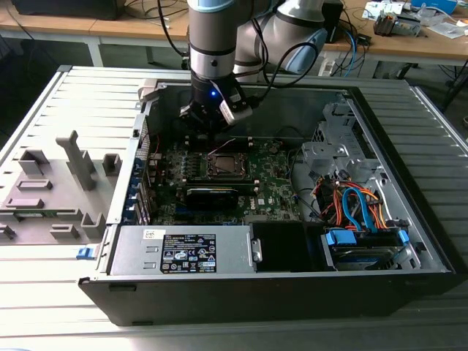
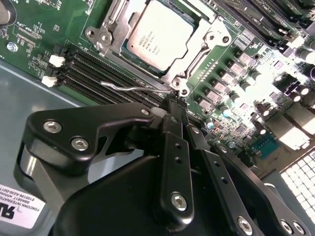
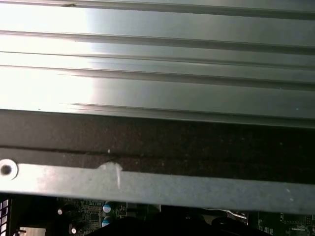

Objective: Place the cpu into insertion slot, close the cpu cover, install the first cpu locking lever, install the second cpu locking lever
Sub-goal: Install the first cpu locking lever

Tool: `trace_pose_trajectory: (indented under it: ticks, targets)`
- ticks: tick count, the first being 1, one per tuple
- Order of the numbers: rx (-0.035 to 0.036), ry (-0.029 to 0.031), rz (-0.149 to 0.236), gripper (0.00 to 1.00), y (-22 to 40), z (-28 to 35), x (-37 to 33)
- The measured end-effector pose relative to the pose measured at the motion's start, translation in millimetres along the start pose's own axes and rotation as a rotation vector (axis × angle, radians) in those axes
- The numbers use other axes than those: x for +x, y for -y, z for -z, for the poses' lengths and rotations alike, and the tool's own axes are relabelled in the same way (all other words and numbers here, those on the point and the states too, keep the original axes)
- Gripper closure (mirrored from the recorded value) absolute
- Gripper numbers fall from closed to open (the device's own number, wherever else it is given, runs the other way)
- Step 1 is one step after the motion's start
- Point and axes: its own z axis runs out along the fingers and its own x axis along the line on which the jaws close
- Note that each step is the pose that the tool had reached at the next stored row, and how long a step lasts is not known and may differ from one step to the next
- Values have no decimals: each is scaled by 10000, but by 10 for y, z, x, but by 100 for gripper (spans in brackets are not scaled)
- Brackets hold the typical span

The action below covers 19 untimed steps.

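Going by the exterior view's left, we see a ribbed grey metal table [image 1: 44,110] carrying grey plastic fixtures [image 1: 55,183], then the open black computer case [image 1: 292,292] with wooden desks [image 1: 110,29] behind. Inside lies the green circuit board [image 1: 270,183]. Its square silver-framed insertion slot [image 1: 228,165] holds the pale silvery square cpu [image 2: 160,34], lying flat and set diagonally in the second wrist view, with the thin silver windowed cpu cover [image 2: 197,46] down around it. A thin wire locking lever [image 2: 133,87] is raised, angled away from the frame edge. The black gripper [image 2: 174,104] has its fingers pinched narrow at the frame corner by the lever's end; whether they grip it we cannot tell. Black memory slots [image 2: 98,73] crowd that side.
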Motion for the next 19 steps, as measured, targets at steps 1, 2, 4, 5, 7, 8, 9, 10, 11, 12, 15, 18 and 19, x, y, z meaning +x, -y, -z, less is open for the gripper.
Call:
trace_pose_trajectory:
  ticks: [1,2,4,5,7,8,9,10,11,12,15,18,19]
  targets:
    - [0,0,-1,89,0,-5,0]
    - [0,1,-2,89,0,-9,0]
    - [0,1,-2,89,0,-19,0]
    - [0,1,-2,89,0,-23,0]
    - [-1,1,-2,89,0,-31,-1]
    - [0,1,0,89,0,-35,-1]
    - [1,0,-1,89,0,-38,-1]
    - [0,0,-1,89,0,-41,-1]
    - [1,-1,-1,89,0,-43,-1]
    - [0,1,-1,89,0,-46,-1]
    - [0,0,-1,89,0,-54,-1]
    - [0,1,-1,89,1,-77,-1]
    - [0,1,-1,89,1,-83,-1]
